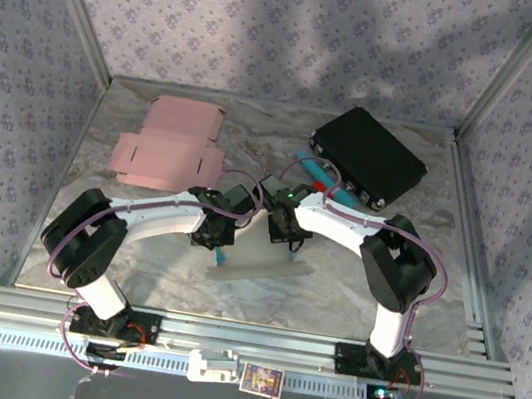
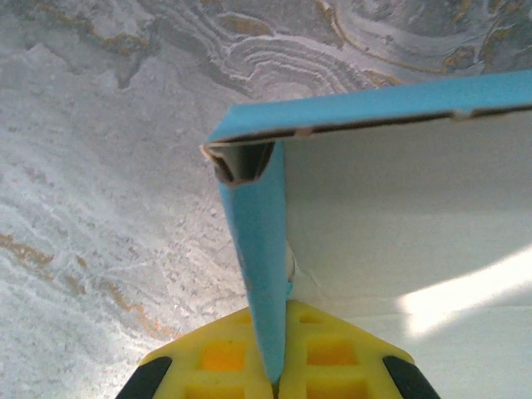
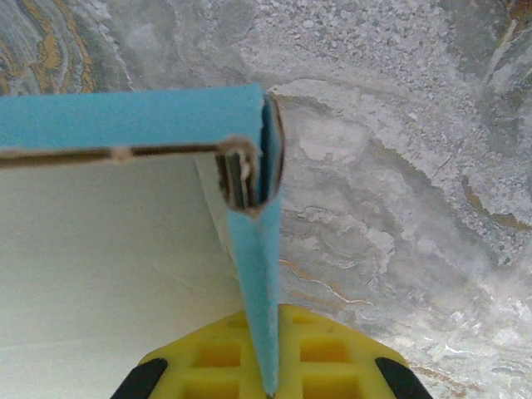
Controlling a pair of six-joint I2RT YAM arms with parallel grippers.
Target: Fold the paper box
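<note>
The box sits mid worktop, light, bendy and easy to crush, so its blue side walls are the best place to hold, and the left gripper and right gripper each pinch one tight.

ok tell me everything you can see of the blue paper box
The paper box is thin card, blue outside and white inside, partly folded: two short walls stand up and meet a long wall at tucked corners. It is on the marbled table between the arms. The left gripper is shut on one short wall, the right gripper on the other.
</note>
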